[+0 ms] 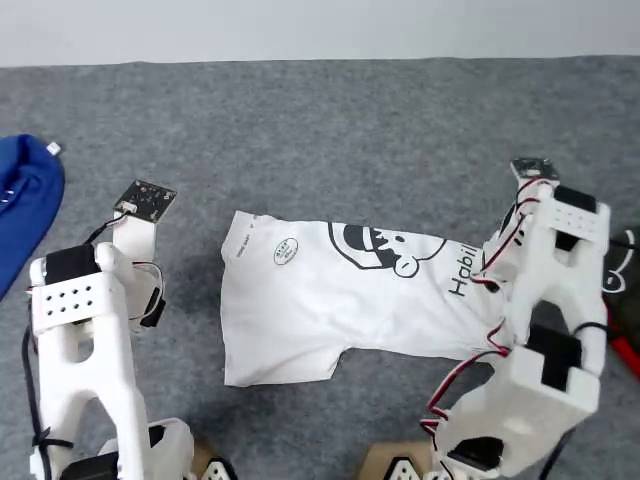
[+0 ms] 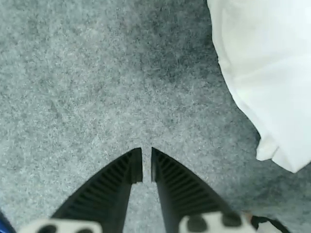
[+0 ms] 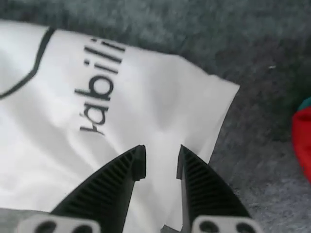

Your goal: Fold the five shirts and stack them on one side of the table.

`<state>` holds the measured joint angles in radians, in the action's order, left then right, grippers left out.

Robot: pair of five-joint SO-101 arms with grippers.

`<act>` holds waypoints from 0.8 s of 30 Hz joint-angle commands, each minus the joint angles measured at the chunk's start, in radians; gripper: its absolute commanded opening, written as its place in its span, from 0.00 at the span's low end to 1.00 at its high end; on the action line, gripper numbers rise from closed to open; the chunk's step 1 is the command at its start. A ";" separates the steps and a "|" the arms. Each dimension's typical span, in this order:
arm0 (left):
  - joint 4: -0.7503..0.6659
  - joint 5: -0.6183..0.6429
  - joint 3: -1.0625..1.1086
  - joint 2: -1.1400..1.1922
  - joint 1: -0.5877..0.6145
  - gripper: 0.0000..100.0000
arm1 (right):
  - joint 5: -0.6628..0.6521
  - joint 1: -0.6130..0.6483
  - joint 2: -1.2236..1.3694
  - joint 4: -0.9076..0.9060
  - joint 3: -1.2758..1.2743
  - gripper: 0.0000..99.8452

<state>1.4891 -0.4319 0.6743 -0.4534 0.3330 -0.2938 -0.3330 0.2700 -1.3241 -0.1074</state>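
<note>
A white shirt [image 1: 330, 300] with black print lies spread across the middle of the grey table, partly folded. My right gripper [image 3: 161, 162] hovers open over the shirt [image 3: 121, 111] near its corner by the lettering, with nothing between its fingers. On the other side, my left gripper [image 2: 146, 165] is shut, its tips almost touching, over bare grey surface just off the shirt's edge [image 2: 262, 63]. A blue shirt [image 1: 25, 210] lies bunched at the table's far left edge.
Red cloth [image 3: 303, 136] lies beside the white shirt's corner on the right, at the table's right edge [image 1: 625, 350] in the high view. Grey felt [image 1: 350, 140] covers the table; the far half is bare.
</note>
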 commanded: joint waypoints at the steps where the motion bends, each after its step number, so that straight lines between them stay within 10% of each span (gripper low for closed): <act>1: 0.015 0.002 -0.035 -0.023 0.003 0.04 | 0.048 -0.016 0.036 -0.001 0.114 0.13; 24: 0.009 0.002 -0.033 -0.021 0.005 0.04 | 0.120 -0.047 0.168 -0.156 0.419 0.13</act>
<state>1.4922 -0.4319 0.6743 -0.4534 0.3330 -0.1864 -0.3698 0.4434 -1.4699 0.2593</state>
